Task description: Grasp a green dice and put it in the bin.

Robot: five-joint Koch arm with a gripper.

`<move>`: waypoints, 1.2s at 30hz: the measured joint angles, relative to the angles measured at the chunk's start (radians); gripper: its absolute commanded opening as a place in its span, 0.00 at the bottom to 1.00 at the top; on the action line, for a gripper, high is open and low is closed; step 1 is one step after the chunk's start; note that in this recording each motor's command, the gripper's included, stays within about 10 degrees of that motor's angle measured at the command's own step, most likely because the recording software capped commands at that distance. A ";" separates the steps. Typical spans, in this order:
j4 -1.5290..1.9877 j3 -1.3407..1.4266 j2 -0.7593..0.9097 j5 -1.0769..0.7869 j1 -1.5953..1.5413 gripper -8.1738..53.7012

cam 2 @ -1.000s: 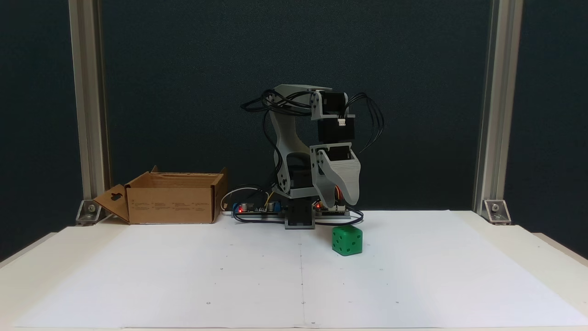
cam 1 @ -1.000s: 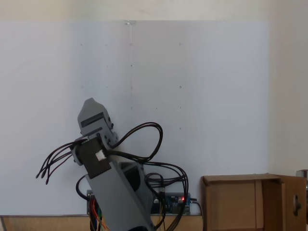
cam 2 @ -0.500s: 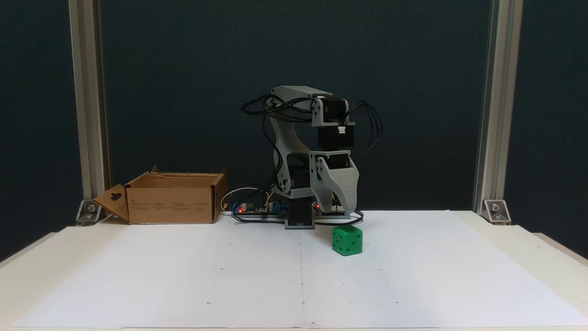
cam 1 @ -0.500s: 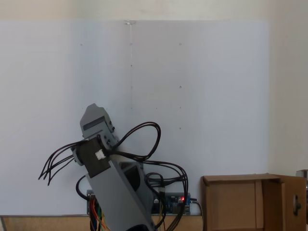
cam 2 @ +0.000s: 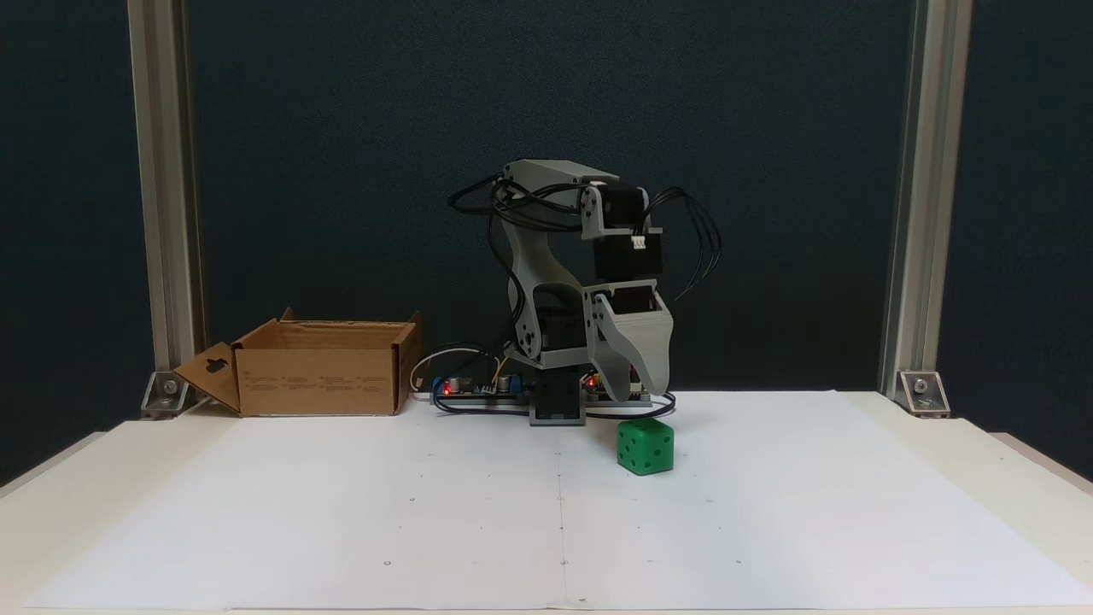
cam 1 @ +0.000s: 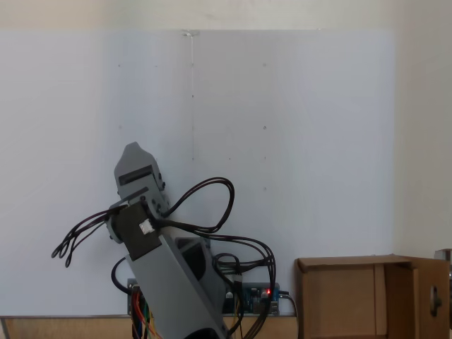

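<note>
The gripper [cam 2: 639, 395] hangs tips-down just above the green dice [cam 2: 645, 445], a little behind it and not touching; its jaws overlap from here, so whether they are parted cannot be told. The dice sits on the white paper [cam 2: 427, 512] in front of the arm's base. Well to the left, the cardboard bin [cam 2: 318, 369] stands with flaps up.

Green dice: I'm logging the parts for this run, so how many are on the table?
1. The green dice sits on the white paper in front of the arm's base, just below the hand, to the right of the cardboard bin. The bin's inside is hidden.
</note>
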 measured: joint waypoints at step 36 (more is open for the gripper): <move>-0.087 0.044 -0.192 0.043 -0.057 0.80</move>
